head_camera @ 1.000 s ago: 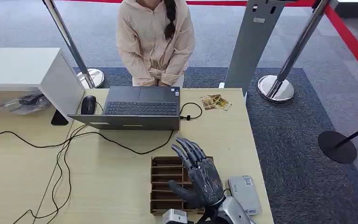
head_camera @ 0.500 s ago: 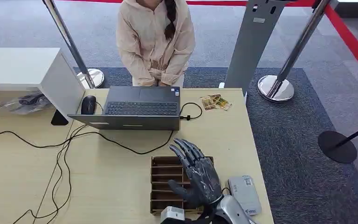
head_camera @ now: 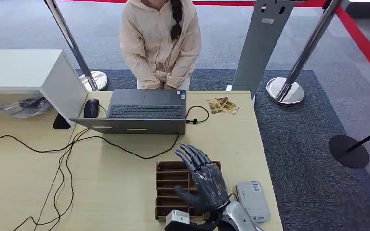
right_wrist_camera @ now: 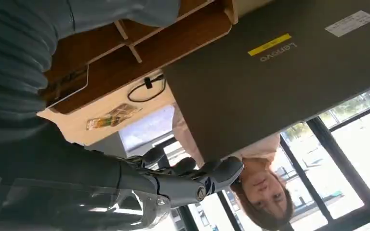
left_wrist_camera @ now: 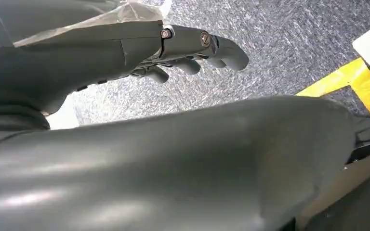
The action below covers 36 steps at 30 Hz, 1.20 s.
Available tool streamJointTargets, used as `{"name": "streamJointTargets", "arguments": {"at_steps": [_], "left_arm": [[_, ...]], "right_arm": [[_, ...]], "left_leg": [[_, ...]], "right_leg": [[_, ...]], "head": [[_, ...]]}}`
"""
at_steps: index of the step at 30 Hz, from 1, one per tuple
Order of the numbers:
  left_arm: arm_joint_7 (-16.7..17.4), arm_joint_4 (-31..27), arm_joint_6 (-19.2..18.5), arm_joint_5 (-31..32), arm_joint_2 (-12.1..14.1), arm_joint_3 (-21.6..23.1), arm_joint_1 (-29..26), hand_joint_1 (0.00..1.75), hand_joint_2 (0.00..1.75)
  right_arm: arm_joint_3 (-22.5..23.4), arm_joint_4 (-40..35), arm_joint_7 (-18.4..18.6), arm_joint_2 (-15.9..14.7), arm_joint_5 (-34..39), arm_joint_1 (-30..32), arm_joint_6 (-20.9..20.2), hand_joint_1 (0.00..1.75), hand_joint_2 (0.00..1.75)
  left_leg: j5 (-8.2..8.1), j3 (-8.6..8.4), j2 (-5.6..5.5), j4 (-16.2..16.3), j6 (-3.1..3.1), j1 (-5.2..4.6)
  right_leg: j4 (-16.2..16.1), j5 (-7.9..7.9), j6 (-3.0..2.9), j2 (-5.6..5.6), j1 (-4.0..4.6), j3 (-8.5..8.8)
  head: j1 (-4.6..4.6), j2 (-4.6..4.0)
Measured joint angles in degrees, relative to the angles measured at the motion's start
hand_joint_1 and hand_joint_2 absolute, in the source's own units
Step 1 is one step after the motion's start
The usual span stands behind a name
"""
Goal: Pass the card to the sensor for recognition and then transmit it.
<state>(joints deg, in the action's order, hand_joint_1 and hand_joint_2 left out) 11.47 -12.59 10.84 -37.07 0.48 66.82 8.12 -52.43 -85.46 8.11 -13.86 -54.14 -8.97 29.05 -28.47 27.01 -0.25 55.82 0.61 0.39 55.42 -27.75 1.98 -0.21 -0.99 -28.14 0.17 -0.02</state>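
Your right hand [head_camera: 206,180] floats over the brown tray [head_camera: 168,185], fingers apart and holding nothing. The white sensor [head_camera: 253,199] lies just right of the tray. You can't see a card in the tray slots. Beyond the tray sits the laptop [head_camera: 144,111]. Your left hand [left_wrist_camera: 183,53] hangs over carpet, fingers loosely curled, empty.
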Motion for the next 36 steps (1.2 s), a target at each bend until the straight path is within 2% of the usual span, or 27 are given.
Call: {"name": "streamJointTargets", "arguments": {"at_steps": [16,21,24,25,26,27,29,36], "left_arm": [[-0.39,0.00,0.09,-0.33,-0.09,0.24,0.00,0.00,0.00],[-0.55,0.00,0.11,-0.57,-0.09,0.83,0.01,0.00,0.00],[-0.59,0.00,0.13,-0.66,-0.09,0.94,0.00,0.00,0.00],[-0.63,0.00,0.13,-0.68,-0.09,0.98,0.01,0.00,0.00],[-0.72,0.00,0.13,-0.68,-0.09,1.03,0.00,0.00,0.00],[-0.76,0.00,0.13,-0.68,-0.09,1.05,0.00,0.00,0.00],[-0.87,0.00,0.13,-0.68,-0.09,1.09,0.00,0.00,0.00],[-1.25,0.00,0.11,-0.92,-0.13,1.29,0.00,0.00,0.00]], "right_arm": [[0.28,1.99,1.09,0.50,0.66,-0.03,-0.83,0.42,1.75],[0.63,2.64,2.08,0.52,0.48,-0.04,-0.85,0.51,1.75],[0.87,2.91,2.36,0.52,0.37,-0.06,-0.83,0.66,1.75],[0.90,3.02,2.60,0.57,0.28,-0.05,-0.83,0.82,1.75],[1.00,3.12,2.69,0.59,0.26,-0.05,-0.81,1.19,1.75],[1.14,3.21,2.75,0.61,0.15,-0.06,-0.79,1.36,1.75],[1.20,3.32,2.82,0.66,0.13,-0.06,-0.74,1.48,1.75],[1.46,3.65,3.13,0.76,0.02,-0.08,-0.64,1.55,1.75]], "left_leg": [[0.00,0.00,0.00,0.00,0.00,0.00],[0.00,0.00,0.00,0.00,0.00,0.00],[0.00,0.00,0.00,0.00,0.00,0.00],[0.00,0.00,0.00,0.00,0.00,0.00],[0.00,0.00,0.00,0.00,0.00,0.00],[0.00,0.00,0.00,0.00,0.00,0.00],[0.00,0.00,0.00,0.00,0.00,0.00],[0.00,0.00,0.00,0.00,0.00,0.00]], "right_leg": [[0.00,0.00,0.00,0.00,0.00,0.00],[0.00,0.00,0.00,0.00,0.00,0.00],[0.00,0.00,0.00,0.00,0.00,0.00],[0.00,0.00,0.00,0.00,0.00,0.00],[0.00,0.00,0.00,0.00,0.00,0.00],[0.00,0.00,0.00,0.00,0.00,0.00],[0.00,0.00,0.00,0.00,0.00,0.00],[0.00,0.00,0.00,0.00,0.00,0.00]], "head": [[0.00,0.00],[-0.02,0.00],[0.00,0.02],[-0.02,0.00],[0.00,0.00],[0.00,0.00],[0.00,0.00],[0.00,0.00]]}}
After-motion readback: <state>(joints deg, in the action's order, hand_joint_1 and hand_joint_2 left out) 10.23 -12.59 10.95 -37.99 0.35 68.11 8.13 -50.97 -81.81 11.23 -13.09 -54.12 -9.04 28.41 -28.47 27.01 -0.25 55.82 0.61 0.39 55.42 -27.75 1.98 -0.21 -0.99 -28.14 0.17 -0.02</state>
